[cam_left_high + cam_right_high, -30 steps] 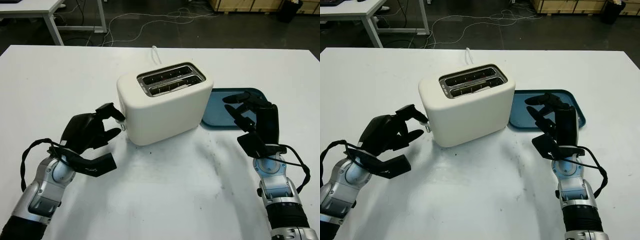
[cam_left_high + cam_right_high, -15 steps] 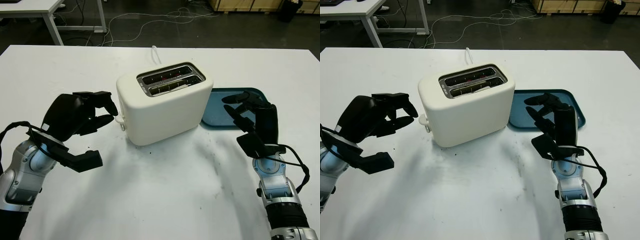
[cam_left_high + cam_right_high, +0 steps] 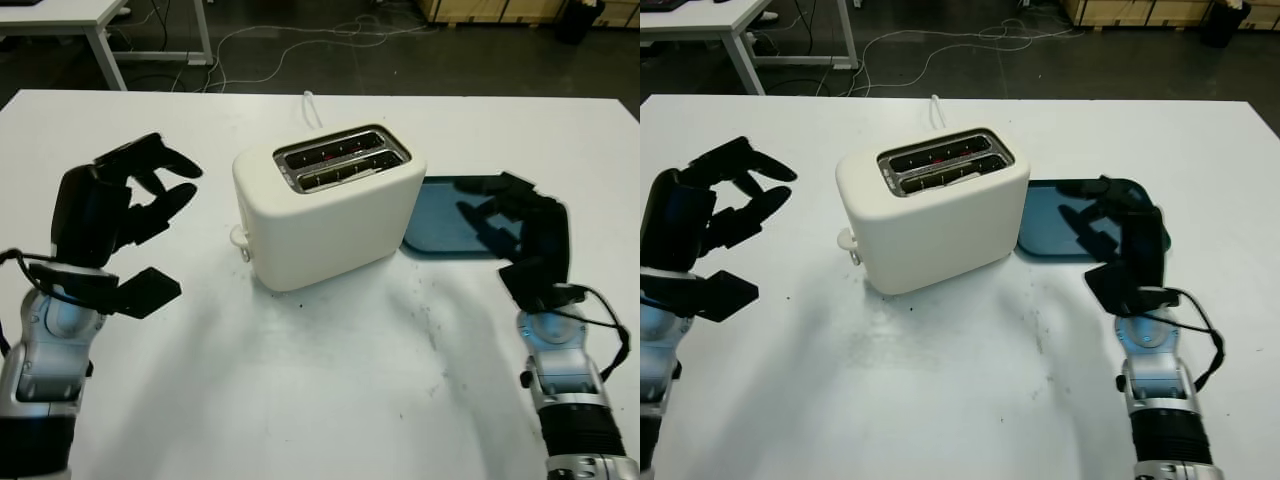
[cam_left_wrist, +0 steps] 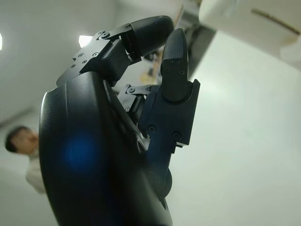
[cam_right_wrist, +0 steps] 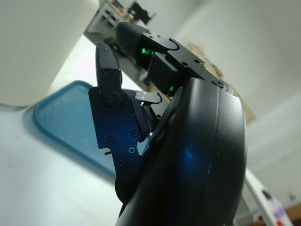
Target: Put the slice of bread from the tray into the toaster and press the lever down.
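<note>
A cream two-slot toaster (image 3: 330,205) stands mid-table, its slots (image 3: 342,160) glowing red inside. I cannot tell whether bread sits in a slot. Its lever (image 3: 240,240) sticks out low on the left end. Right of the toaster lies a blue tray (image 3: 440,225) with no bread on it. My left hand (image 3: 130,200) is raised well to the left of the lever, open and holding nothing. My right hand (image 3: 525,235) hovers by the tray's right part, open.
A white cord (image 3: 312,105) runs from behind the toaster to the table's far edge. Cables and a desk leg (image 3: 105,50) lie on the floor beyond. A person (image 4: 26,150) shows far off in the left wrist view.
My left hand has drawn back from the toaster's lever, going left and up. The lever stays low. My right hand has opened slightly.
</note>
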You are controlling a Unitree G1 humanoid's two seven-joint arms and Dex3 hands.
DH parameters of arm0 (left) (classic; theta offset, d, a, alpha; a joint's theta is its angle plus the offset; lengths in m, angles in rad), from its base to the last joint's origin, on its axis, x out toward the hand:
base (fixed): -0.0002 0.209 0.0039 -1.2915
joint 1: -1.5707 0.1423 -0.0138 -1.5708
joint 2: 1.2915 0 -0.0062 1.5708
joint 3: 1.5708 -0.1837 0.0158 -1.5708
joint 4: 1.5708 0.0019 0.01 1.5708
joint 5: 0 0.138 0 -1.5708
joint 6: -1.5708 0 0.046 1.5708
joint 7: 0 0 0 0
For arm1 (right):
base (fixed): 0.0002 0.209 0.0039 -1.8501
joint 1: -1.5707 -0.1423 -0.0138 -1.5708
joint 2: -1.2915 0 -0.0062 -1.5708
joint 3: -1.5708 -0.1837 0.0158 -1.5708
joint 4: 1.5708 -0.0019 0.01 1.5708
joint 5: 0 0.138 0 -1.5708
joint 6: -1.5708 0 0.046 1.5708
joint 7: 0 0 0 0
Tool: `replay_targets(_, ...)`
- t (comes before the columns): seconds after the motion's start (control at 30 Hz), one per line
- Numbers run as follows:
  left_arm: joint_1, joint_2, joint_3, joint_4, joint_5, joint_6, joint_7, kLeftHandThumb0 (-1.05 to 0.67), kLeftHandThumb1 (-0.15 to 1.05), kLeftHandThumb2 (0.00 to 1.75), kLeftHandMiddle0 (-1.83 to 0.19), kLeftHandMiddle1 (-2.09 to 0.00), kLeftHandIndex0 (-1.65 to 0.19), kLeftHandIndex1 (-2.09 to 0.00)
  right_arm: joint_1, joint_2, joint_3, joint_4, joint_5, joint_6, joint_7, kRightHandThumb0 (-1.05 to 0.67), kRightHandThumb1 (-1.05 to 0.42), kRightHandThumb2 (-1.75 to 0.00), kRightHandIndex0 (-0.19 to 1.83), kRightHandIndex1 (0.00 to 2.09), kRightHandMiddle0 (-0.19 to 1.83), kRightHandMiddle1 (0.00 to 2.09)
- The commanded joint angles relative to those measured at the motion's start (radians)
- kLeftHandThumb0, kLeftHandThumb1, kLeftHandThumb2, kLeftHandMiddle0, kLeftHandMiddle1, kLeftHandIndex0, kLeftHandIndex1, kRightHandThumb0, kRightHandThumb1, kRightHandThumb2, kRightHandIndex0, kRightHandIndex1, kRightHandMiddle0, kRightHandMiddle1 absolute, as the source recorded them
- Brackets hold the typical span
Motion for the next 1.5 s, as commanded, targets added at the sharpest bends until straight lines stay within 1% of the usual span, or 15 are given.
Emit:
replay_targets(0.0,-0.011,0.040,0.020,-0.003,0.010,0.020,-0.023,-0.44,0.92,0.02,-0.61,-1.12,-0.73,-0.48,-0.027,-0.059,-0.025,-0.051,0.041,0.064,0.065,-0.45,-0.92,-0.13,0.83,0.47,0.91,0.01)
replay_targets(0.03,-0.018,0.057,0.024,-0.004,0.011,0.030,-0.041,-0.45,0.91,0.01,-0.62,-1.10,-0.75,-0.45,-0.036,-0.085,-0.030,-0.067,0.048,0.094,0.093,-0.45,-0.92,-0.12,0.86,0.34,0.90,0.01)
replay_targets(0.1,-0.037,0.093,0.030,-0.001,0.009,0.048,-0.076,-0.46,0.89,0.00,-0.63,-1.04,-0.80,-0.38,-0.057,-0.129,-0.038,-0.101,0.054,0.161,0.137,-0.47,-0.92,-0.07,0.89,0.16,0.87,0.00)
replay_targets(0.13,-0.050,0.117,0.030,0.002,0.015,0.055,-0.093,-0.47,0.89,0.00,-0.64,-1.02,-0.81,-0.35,-0.074,-0.153,-0.038,-0.099,0.047,0.167,0.157,-0.48,-0.92,-0.05,0.90,0.13,0.86,0.00)
replay_targets(0.2,-0.080,0.156,0.026,0.020,0.027,0.051,-0.114,-0.50,0.87,0.00,-0.68,-0.94,-0.87,-0.28,-0.110,-0.194,-0.031,-0.087,0.026,0.174,0.187,-0.48,-0.91,-0.03,0.94,0.10,0.85,0.00)
replay_targets(0.37,-0.161,0.244,0.000,0.083,0.044,0.019,-0.177,-0.52,0.85,0.00,-0.75,-0.88,-0.93,-0.21,-0.188,-0.263,0.011,-0.059,-0.028,0.215,0.249,-0.51,-0.90,0.00,0.95,0.06,0.82,0.00)
replay_targets(0.5,-0.232,0.289,-0.033,0.131,0.049,0.017,-0.235,-0.53,0.84,0.01,-0.77,-0.80,-0.97,-0.16,-0.245,-0.281,0.053,-0.026,-0.073,0.258,0.276,-0.51,-0.88,0.00,0.96,0.04,0.82,0.00)
replay_targets(0.6,-0.291,0.310,-0.069,0.154,0.066,0.015,-0.272,-0.54,0.84,0.00,-0.78,-0.76,-0.99,-0.15,-0.289,-0.293,0.106,0.029,-0.143,0.223,0.277,-0.48,-0.88,0.00,0.98,0.04,0.83,0.01)
replay_targets(0.7,-0.333,0.310,-0.096,0.173,0.067,0.004,-0.290,-0.55,0.83,0.00,-0.81,-0.78,-1.00,-0.14,-0.321,-0.287,0.145,0.064,-0.189,0.196,0.270,-0.47,-0.88,0.00,0.98,0.03,0.84,0.01)
replay_targets(0.77,-0.352,0.302,-0.114,0.186,0.069,-0.003,-0.291,-0.55,0.82,0.00,-0.82,-0.83,-1.02,-0.14,-0.338,-0.275,0.165,0.075,-0.203,0.197,0.270,-0.42,-0.87,0.00,0.99,0.03,0.85,0.01)
replay_targets(0.9,-0.361,0.291,-0.139,0.196,0.072,-0.008,-0.289,-0.53,0.82,0.00,-0.79,-0.92,-1.05,-0.13,-0.358,-0.270,0.204,0.080,-0.219,0.227,0.303,-0.36,-0.87,0.00,0.97,0.01,0.85,0.01)
replay_targets(1.0,-0.351,0.283,-0.147,0.204,0.068,-0.028,-0.275,-0.50,0.81,0.00,-0.80,-0.94,-1.06,-0.12,-0.364,-0.271,0.224,0.080,-0.232,0.223,0.317,-0.40,-0.89,-0.01,0.94,0.00,0.80,0.00)
replay_targets(1.1,-0.332,0.277,-0.147,0.197,0.066,-0.040,-0.273,-0.48,0.81,0.00,-0.79,-0.98,-1.06,-0.12,-0.365,-0.268,0.233,0.081,-0.236,0.217,0.316,-0.40,-0.89,0.00,0.94,0.00,0.80,0.00)
replay_targets(1.33,-0.310,0.270,-0.149,0.178,0.105,-0.018,-0.265,-0.45,0.83,0.01,-0.77,-0.96,-1.04,-0.11,-0.363,-0.277,0.235,0.065,-0.243,0.229,0.325,-0.38,-0.90,0.00,0.93,0.00,0.80,0.00)
replay_targets(1.47,-0.302,0.278,-0.152,0.161,0.133,0.014,-0.282,-0.46,0.84,0.00,-0.76,-1.02,-1.04,-0.11,-0.364,-0.282,0.226,0.068,-0.232,0.225,0.338,-0.40,-0.90,0.00,0.92,0.00,0.79,0.00)
